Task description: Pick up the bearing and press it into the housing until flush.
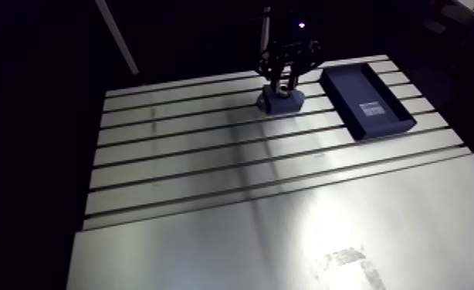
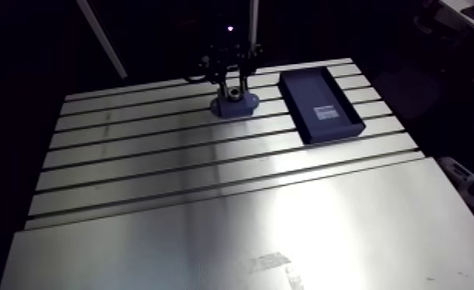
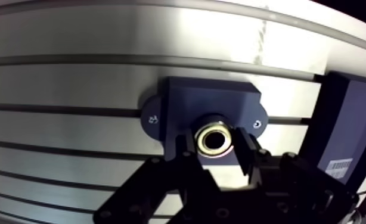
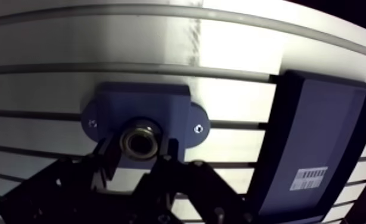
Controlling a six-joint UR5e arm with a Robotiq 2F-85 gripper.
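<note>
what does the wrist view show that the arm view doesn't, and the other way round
Only the wrist view makes out the bearing, a shiny ring at the bore of the blue housing, and the small holes in the housing's ears. Only the arm view shows the whole slotted table and the smooth plate nearer the camera. Both show the gripper over the housing, with the dark tray beside it.

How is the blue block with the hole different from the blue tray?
The dark blue housing block is chunky with rounded ears; the dark blue rectangular tray is long, shallow and rimmed. The block has a shiny metal ring bearing at its hole, gripped by the black gripper; the tray shows only a white barcode label. Both lie on the slotted aluminium table.
</note>
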